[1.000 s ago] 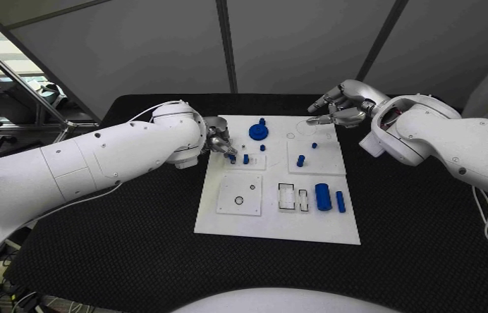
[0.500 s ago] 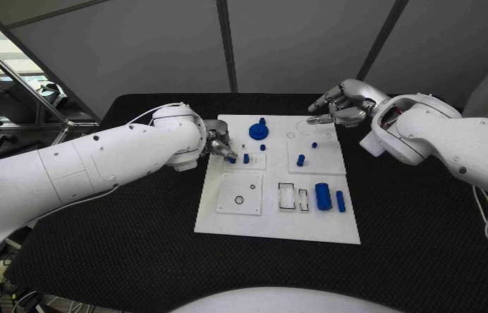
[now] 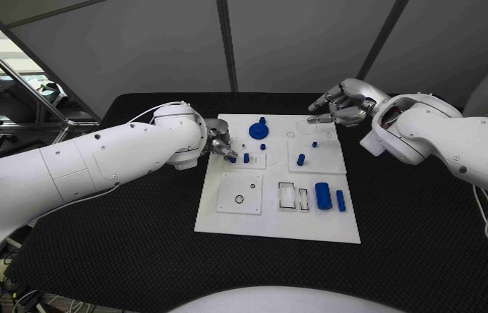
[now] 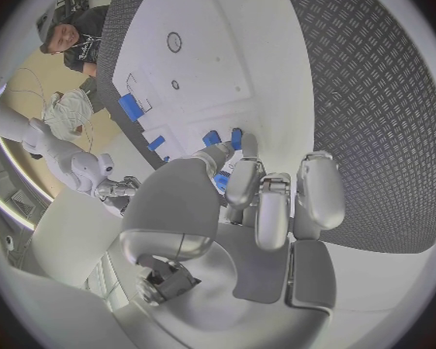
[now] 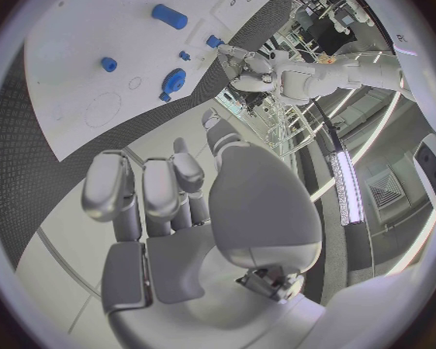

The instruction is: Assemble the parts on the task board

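The head camera looks steeply down on the black textured desk (image 3: pixel 122 256); each wrist camera peers past its own hand (very close), all sharing the flat white rectangular task board (image 3: pixel 274 218) (image 4: pixel 213 46) (image 5: pixel 82 62).

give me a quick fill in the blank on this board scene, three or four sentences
1. The left hand reaches the task board at its ____ edge in the head view.
2. The small parts on the board are coloured ____.
3. The right hand hovers at the board's far ____ corner in the head view.
4. The table under the board is ____.

Missing words: left; blue; right; black
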Motion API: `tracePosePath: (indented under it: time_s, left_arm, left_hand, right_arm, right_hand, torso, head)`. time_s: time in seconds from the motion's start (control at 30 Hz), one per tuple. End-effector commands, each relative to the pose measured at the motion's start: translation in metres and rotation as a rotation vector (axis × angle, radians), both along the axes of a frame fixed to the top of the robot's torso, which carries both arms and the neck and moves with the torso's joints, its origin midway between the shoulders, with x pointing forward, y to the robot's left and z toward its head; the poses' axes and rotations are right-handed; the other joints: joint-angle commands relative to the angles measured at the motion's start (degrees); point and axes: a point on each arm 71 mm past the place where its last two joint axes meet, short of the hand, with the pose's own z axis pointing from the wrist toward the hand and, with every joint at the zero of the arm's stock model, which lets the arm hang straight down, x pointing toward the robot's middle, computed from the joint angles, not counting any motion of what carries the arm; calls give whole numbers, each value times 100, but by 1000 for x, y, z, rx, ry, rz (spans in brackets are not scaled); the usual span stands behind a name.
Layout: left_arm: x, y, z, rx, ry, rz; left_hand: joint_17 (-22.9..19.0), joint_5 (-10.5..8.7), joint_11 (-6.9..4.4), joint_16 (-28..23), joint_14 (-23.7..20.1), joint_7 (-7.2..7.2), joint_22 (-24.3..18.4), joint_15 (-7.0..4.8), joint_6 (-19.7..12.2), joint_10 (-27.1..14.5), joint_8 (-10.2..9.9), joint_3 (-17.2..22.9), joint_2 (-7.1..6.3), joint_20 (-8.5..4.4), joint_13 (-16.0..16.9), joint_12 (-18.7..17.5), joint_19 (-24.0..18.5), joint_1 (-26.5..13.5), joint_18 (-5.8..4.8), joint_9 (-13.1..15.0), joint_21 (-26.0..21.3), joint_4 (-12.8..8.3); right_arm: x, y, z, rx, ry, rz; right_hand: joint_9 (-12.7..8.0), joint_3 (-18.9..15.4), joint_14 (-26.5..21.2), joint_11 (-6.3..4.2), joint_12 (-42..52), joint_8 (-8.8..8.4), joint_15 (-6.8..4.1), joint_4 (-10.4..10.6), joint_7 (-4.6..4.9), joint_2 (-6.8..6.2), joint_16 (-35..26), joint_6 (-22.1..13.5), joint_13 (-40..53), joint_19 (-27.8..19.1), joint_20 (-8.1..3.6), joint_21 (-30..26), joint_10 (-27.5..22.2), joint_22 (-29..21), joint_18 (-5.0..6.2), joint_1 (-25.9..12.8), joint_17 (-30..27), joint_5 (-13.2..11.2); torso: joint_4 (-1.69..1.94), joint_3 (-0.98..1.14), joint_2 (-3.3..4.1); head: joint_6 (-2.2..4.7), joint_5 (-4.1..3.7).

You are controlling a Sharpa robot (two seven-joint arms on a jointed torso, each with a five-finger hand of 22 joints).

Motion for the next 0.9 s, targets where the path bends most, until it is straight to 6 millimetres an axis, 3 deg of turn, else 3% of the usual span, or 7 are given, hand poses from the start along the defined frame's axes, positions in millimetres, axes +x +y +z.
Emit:
tracePosePath:
  time_s: [0.03, 0.3, 0.43, 0.5, 0.6, 0.73, 0.9]
  left_arm:
    - [-2, -2, -6, 26, 32, -17]
    - [1, -4, -9, 25, 36, -13]
    - [2, -5, -12, 30, 44, -9]
    - [2, -5, -13, 34, 49, -8]
    - [2, -6, -15, 40, 55, -7]
    - [2, -5, -17, 46, 60, -5]
    - [4, -2, -18, 51, 61, 7]
  left_hand:
    - [1509, 17, -19, 13, 583, 3, 18, -42, 30, 40, 19, 951, 49, -4, 845, 3, 31, 14, -72, 3, 29, -926]
    - [1509, -60, -36, 13, 583, -30, 46, -46, 98, 69, 61, 922, 26, -9, 838, 13, 54, -197, -79, 70, 40, -802]
    - [1509, -559, -89, 13, 583, -104, 70, -82, 147, 101, 111, 806, -4, -39, 844, 47, 76, -394, -82, 174, 45, -606]
    - [1509, -637, -98, 13, 583, -117, 81, -97, 157, 105, 119, 766, -17, -51, 845, 52, 87, -450, -86, 204, 48, -524]
    - [1509, -942, -117, 13, 583, -146, 92, -118, 174, 111, 125, 690, -53, -68, 851, 64, 99, -501, -89, 250, 47, -404]
    - [1509, -1039, -123, 13, 583, -151, 102, -123, 189, 113, 127, 631, -90, -78, 853, 67, 109, -539, -92, 270, 49, -326]
    - [1509, -1282, -135, 13, 583, -169, 116, -135, 233, 112, 122, 415, -258, -89, 859, 67, 125, -701, -95, 298, 47, -82]
  right_arm:
    - [0, 2, 1, 1, -5, 12]
    - [0, 2, 1, 2, -5, 14]
    - [0, 2, 2, 2, -6, 14]
    - [0, 2, 2, 2, -6, 14]
    - [0, 2, 2, 2, -6, 14]
    - [0, 2, 2, 2, -6, 14]
    - [0, 2, 2, 2, -6, 14]
  right_hand:
    - [-5, -6, 53, 18, -16, -24, 4, 6, -1, 6, -37, -43, -7, 35, 9, -35, -5, 6, 94, -45, 10, 25]
    - [-5, -6, 53, 18, -16, -24, 4, 6, -1, 6, -37, -43, -7, 35, 9, -35, -5, 6, 94, -45, 10, 25]
    - [-5, -6, 53, 18, -16, -24, 4, 6, -1, 6, -37, -43, -7, 35, 9, -35, -5, 6, 94, -45, 10, 25]
    - [-5, -6, 53, 18, -16, -24, 4, 6, -1, 6, -37, -43, -7, 35, 9, -35, -5, 6, 94, -45, 10, 25]
    - [-5, -6, 53, 18, -16, -24, 4, 6, -1, 6, -37, -43, -7, 35, 9, -35, -5, 6, 94, -45, 10, 25]
    - [-5, -6, 53, 18, -16, -24, 4, 6, -1, 6, -37, -43, -7, 35, 9, -35, -5, 6, 94, -45, 10, 25]
    - [-5, -8, 52, 18, -24, -23, 4, 7, -1, 6, -49, -44, -17, 32, 9, -45, -9, -4, 96, -54, -1, 25]
  torso:
    - [-3, 1, 4]
    - [-3, 2, 1]
    - [-4, 2, 2]
    - [-2, 2, 3]
    - [-4, 3, -1]
    - [-1, 1, -3]
    - [2, 1, -4]
  head:
    - [-11, -5]
    - [-20, -12]
    - [-26, -13]
    - [-28, -22]
    - [-28, -21]
    - [-30, -27]
    - [-26, -27]
